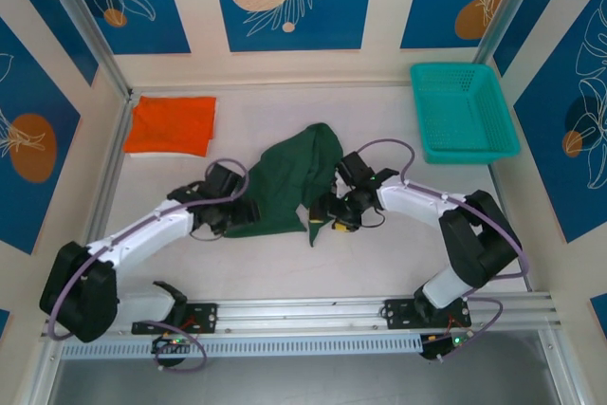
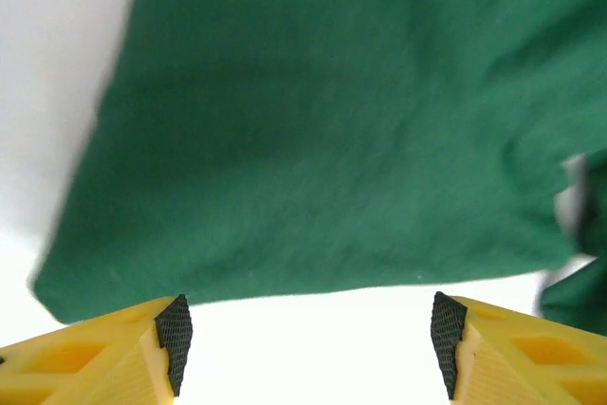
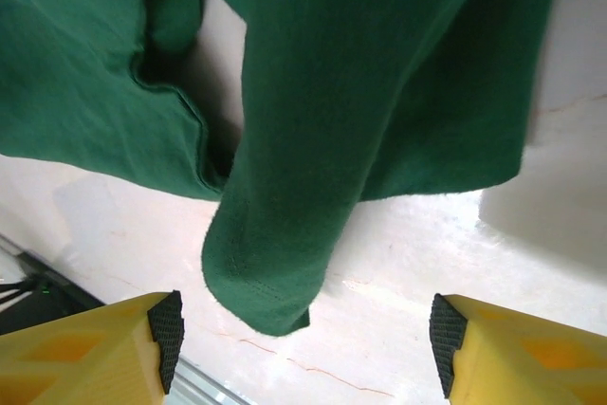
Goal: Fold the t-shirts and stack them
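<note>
1. Lying rumpled at the middle of the surface (image 1: 379, 263), the dark green t-shirt (image 1: 296, 182) sits between the two arms, not yet folded. One part of it trails toward the far side.
2. The cloth bunches into loose creases and looks light, limp and unable to hold a shape. Lifted by one point, it would probably sag and swing, so a hold at two spots along an edge seems wiser.
3. The left wrist view shows the green t-shirt's (image 2: 332, 139) hem running fairly flat across the frame. This edge, near its corner, looks like the cleanest place to pinch.
4. The left hand (image 2: 308, 329) is spread and empty, its pads over bare surface just short of that hem. From above, the left hand (image 1: 239, 217) sits at the shirt's left edge.
5. The right hand (image 3: 303, 329) is also spread and pinches nothing. A sleeve-like flap of the green t-shirt (image 3: 379, 73) ends in the gap between its fingers, a likely second hold. From above, the right hand (image 1: 332, 218) is at the shirt's right edge.
6. The orange t-shirt (image 1: 171, 125), a folded rectangle, rests at the far left, well apart, probably the base of the stack.
7. A teal basket (image 1: 453, 67) stands at the far right.
</note>
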Controlling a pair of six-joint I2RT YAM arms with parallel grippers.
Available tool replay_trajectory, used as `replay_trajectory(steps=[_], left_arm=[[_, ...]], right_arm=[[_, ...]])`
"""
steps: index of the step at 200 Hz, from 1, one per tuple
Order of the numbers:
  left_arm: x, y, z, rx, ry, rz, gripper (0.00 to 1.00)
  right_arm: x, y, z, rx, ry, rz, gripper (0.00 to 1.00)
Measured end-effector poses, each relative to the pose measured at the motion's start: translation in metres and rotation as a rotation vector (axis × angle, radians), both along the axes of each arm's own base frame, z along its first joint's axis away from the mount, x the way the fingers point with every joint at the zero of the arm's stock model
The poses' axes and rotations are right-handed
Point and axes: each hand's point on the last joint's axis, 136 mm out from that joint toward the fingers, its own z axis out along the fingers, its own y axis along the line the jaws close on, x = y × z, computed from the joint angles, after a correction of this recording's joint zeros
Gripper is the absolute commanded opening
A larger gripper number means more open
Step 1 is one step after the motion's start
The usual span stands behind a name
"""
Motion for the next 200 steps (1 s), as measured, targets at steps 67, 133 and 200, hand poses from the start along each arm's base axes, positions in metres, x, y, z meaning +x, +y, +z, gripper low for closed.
replay_trajectory(steps=[67, 133, 200], left_arm=[[0.005, -0.015, -0.029, 0.086, -0.027, -0.040, 0.57], [0.027, -0.008, -0.047, 0.174, -0.088, 0.000, 0.00], [0.038, -0.002, 0.029, 0.153, -0.261, -0.010, 0.00]], right_arm=[[-0.002, 0.010, -0.006, -0.131, -0.041, 0.014, 0.64], [0.007, 0.005, -0.021, -0.178, -0.018, -0.018, 0.07], [0.030, -0.036, 0.032, -0.033, -0.112, -0.166, 0.01]])
